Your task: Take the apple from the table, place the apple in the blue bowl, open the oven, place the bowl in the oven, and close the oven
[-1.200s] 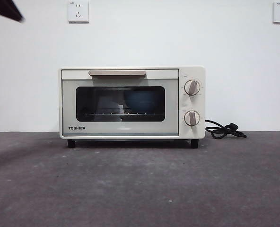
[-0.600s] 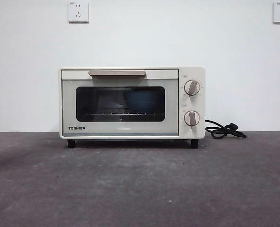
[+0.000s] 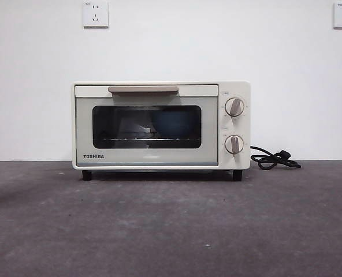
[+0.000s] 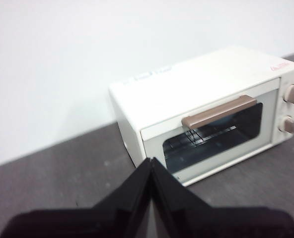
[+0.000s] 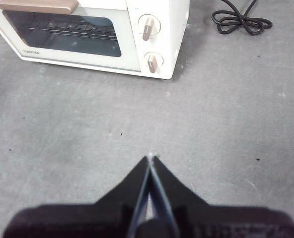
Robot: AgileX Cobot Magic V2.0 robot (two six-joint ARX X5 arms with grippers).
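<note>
The table (image 3: 171, 231), dark grey and mottled, runs back to a white wall (image 3: 171, 52) that carries two sockets (image 3: 96, 14). The oven (image 3: 161, 124) stands upright on the table near the wall, its door shut, the tan handle (image 3: 143, 89) across the top of the door and two knobs (image 3: 234, 107) one above the other at the side. Through the dark glass the bowl (image 3: 172, 126) shows as a dim blue shape on the wire rack inside; the apple cannot be made out through the glass. A black cord (image 3: 273, 158) lies coiled on the table just beside the oven's knob side. The left gripper (image 4: 151, 161) hangs above the table, well apart from the oven's plain end, its jaws pressed together on nothing. The right gripper (image 5: 150, 157) hangs over bare table in front of the knob end, also well apart, jaws together and holding nothing.
</note>
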